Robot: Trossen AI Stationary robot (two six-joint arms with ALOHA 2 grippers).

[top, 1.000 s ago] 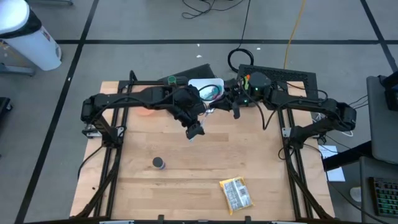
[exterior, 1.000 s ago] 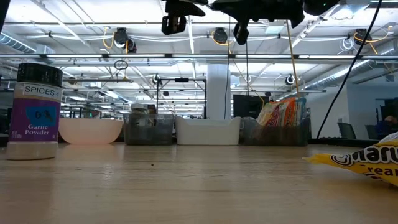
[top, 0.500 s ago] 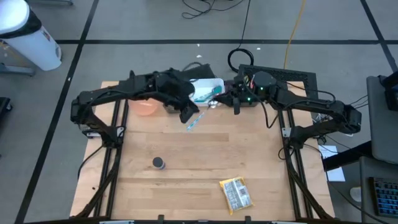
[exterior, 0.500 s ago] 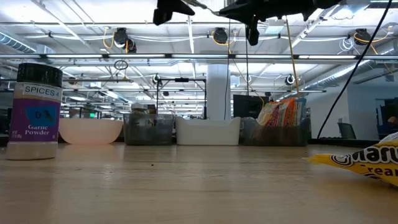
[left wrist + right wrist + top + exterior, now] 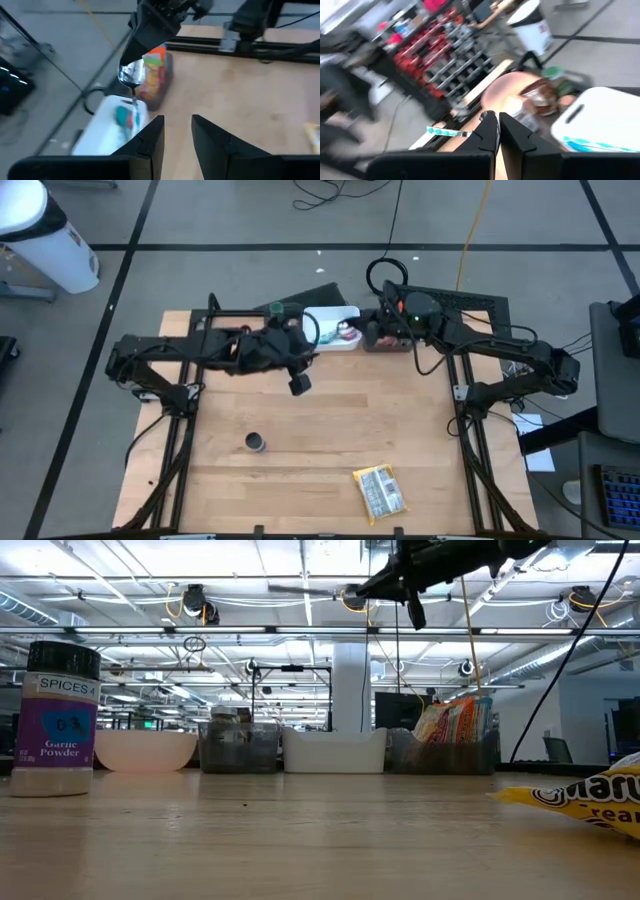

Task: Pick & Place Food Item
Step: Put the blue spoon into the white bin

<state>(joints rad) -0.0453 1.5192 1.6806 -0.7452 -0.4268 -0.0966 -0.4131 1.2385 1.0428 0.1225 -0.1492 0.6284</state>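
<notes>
A metal spoon with a long thin handle point(image 5: 447, 131), white with teal diamonds, hangs in the air high over the table's far middle. My right gripper point(image 5: 494, 116) is shut on it, next to the white bin point(image 5: 325, 315). In the left wrist view the spoon's shiny bowl shows at that gripper's tip. My left gripper point(image 5: 177, 120) stands open with nothing between its fingers. It hovers over the table point(image 5: 298, 385), on the near side of the spoon. My right gripper pinches the spoon near one end point(image 5: 467, 133) between its two shut fingers. The fingers lie about level, coming from the table's right. The spoon sticks out sideways past them toward the table's left, roughly level and clear of everything.
A yellow snack bag point(image 5: 381, 491) lies near the front edge and a spice jar point(image 5: 256, 442) stands left of the middle. Along the far edge stand a pink bowl point(image 5: 145, 750), a clear bin of jars point(image 5: 240, 745), the white bin point(image 5: 335, 750) and a bin of snack packs point(image 5: 455, 735).
My left gripper has risen out of the low view, turned, and drawn back from the spoon's free end toward the table's left. My right gripper has turned, so the spoon has swung from slanting toward the near left to pointing more toward the left, close by the white bin.
</notes>
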